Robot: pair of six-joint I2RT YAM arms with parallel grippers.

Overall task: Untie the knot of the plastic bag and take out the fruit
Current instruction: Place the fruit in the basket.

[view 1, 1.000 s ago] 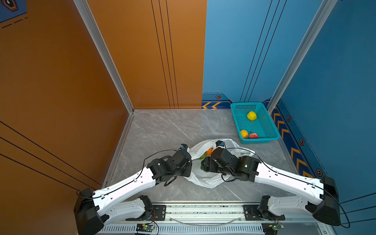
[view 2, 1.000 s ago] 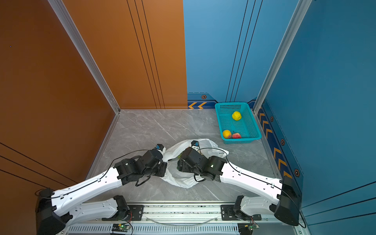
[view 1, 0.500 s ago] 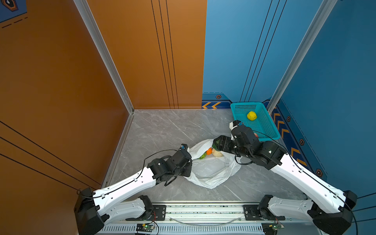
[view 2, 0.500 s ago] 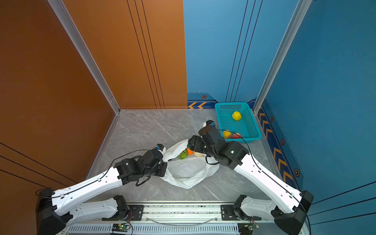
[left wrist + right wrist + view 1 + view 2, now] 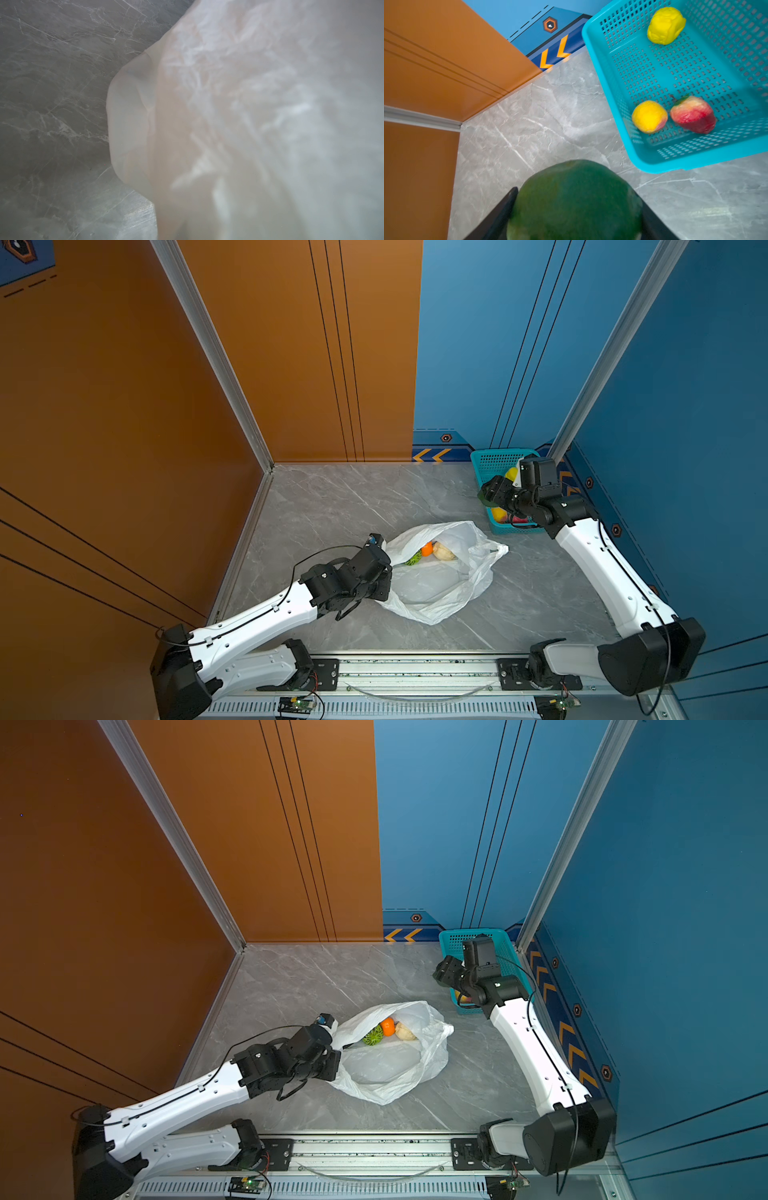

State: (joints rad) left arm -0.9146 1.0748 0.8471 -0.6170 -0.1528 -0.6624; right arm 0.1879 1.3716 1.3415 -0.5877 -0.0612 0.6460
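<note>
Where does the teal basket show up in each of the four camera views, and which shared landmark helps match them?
In a top view: teal basket at the floor's far right corner, partly behind the right arm.
In a top view: teal basket in that same corner, arm across it.
Left wrist: absent; only plastic bag and floor.
Right wrist: beyond the held dark green fruit.
Landmark: yellow chevrons on the wall base beside it.
</note>
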